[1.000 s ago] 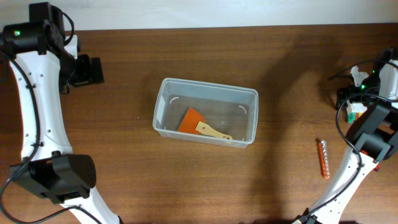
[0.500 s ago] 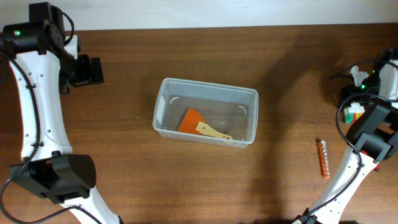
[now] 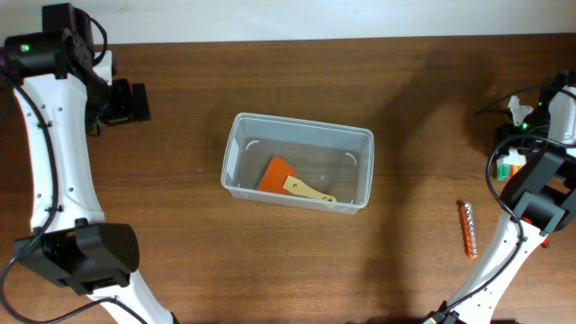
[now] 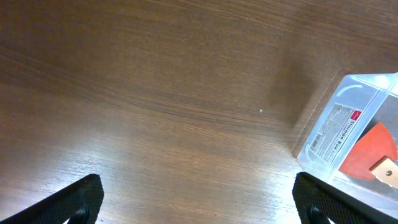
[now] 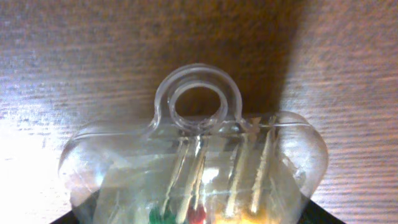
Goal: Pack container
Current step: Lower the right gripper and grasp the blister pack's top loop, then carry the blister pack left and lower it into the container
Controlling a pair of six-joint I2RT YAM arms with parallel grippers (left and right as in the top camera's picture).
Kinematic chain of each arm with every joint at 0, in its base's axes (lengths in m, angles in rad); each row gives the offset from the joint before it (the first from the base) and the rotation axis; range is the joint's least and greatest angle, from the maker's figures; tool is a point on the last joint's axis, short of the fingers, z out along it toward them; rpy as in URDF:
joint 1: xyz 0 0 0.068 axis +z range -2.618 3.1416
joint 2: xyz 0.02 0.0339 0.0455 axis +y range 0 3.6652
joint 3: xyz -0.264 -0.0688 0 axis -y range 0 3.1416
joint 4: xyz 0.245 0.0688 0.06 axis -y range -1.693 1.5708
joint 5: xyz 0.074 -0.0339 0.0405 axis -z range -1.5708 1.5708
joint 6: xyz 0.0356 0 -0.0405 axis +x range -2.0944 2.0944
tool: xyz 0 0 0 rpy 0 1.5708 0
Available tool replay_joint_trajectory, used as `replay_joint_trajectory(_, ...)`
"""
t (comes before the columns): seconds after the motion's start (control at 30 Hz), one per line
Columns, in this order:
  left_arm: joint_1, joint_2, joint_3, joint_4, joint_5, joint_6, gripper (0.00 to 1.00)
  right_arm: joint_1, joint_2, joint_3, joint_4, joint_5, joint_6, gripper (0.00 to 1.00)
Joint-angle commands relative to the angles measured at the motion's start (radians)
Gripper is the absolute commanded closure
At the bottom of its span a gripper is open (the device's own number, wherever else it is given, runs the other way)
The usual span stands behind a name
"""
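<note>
The container (image 3: pixel 301 124), a clear shallow bin, sits at the table's middle and holds an orange scraper (image 3: pixel 277 173) with a wooden handle. Its corner (image 4: pixel 333 127) and the scraper (image 4: pixel 368 149) show at the right of the left wrist view. My left gripper (image 3: pixel 135 101) (image 4: pixel 199 202) is open and empty over bare wood, far left of the container. My right gripper (image 3: pixel 506 151) (image 5: pixel 199 218) is at the far right edge, closing on a clear blister pack (image 5: pixel 193 158) (image 3: pixel 511 164) with a hang hole. The pack holds small tools with green, red and yellow handles.
An orange ridged rod (image 3: pixel 468 229) lies on the table at the front right, below the right gripper. Cables hang round the right arm. The table's back edge meets a white wall.
The blister pack at the right gripper has shifted slightly left and shows more of its coloured contents. The left arm and the container have not moved.
</note>
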Motion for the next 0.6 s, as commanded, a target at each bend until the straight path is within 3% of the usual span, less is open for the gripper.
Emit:
replay_joint_trajectory(0.0, 0.006, -0.004, 0.010, -0.001, -0.007, 0.012, 0.01, 0.029, -0.007, 0.071, -0.031, 0.011, 0.018, 0.36)
replay_joint_trajectory(0.57, 0.006, -0.004, 0.010, -0.001, -0.007, 0.012, 0.01, 0.301, -0.090, 0.482, -0.238, -0.037, 0.043, 0.39)
